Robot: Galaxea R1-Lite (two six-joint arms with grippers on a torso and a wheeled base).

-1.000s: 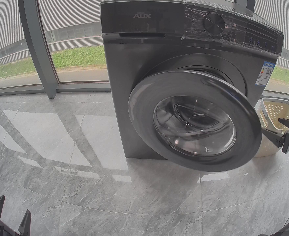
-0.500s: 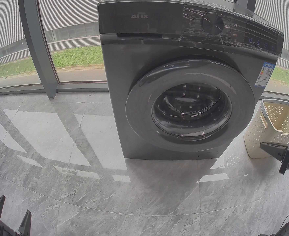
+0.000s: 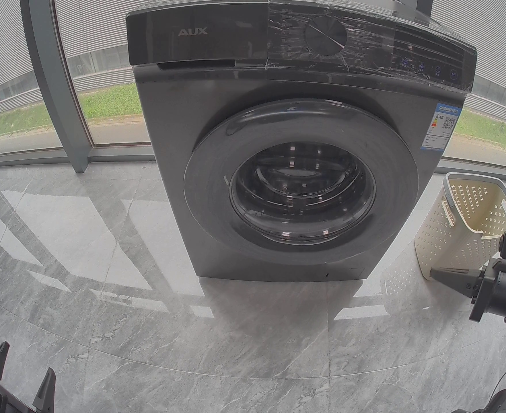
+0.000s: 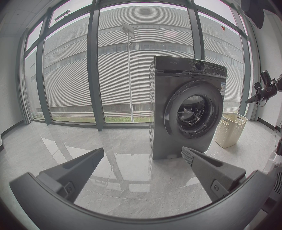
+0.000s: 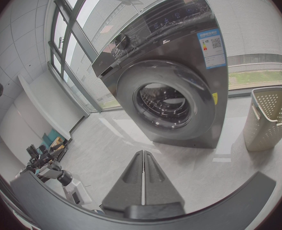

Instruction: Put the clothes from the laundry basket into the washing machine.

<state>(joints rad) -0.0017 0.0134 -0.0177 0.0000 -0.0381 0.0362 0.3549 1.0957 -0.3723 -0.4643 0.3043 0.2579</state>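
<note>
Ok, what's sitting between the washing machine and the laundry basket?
Nothing. Only a bare strip of grey floor separates the washing machine from the laundry basket, as the head and right wrist views both show.

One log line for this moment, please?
washing machine door shut | laundry basket looks empty | left gripper open | right gripper shut

Glossy grey marble floor [image 3: 121, 328] — beyond a dark window frame [image 3: 55, 87], a grass strip [image 3: 109, 101] and a slatted grey building [image 4: 70, 80]
</note>
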